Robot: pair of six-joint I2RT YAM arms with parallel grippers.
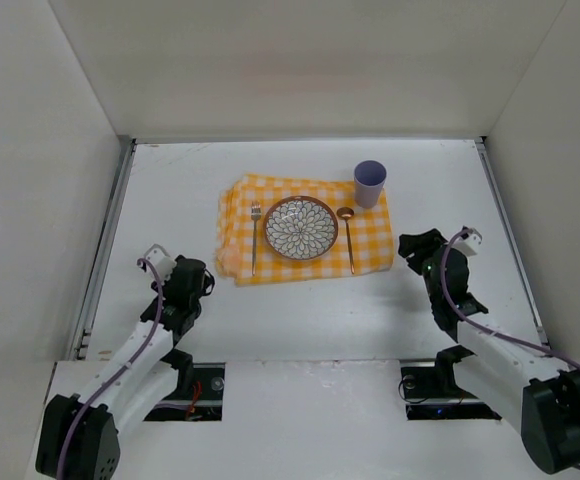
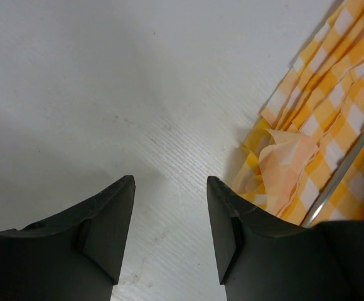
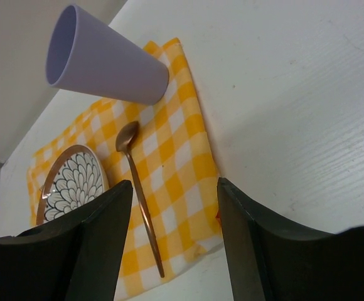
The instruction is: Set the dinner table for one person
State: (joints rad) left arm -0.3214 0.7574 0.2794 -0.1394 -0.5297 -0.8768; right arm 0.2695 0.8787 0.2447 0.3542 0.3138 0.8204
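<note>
no readable text, labels or numbers

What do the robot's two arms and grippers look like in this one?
Both match. The left arm and right arm have white links with black joints, and a lilac cable loops along each. The left gripper and right gripper are matt black, with broad wedge-shaped fingers. No markings are visible.

Soft, even overhead light makes the large plain white rectangular tabletop [image 1: 300,310] bright. The left wrist view renders it greyer, with a faint shadow beside the folded yellow-and-white checked cloth [image 2: 332,119].
</note>
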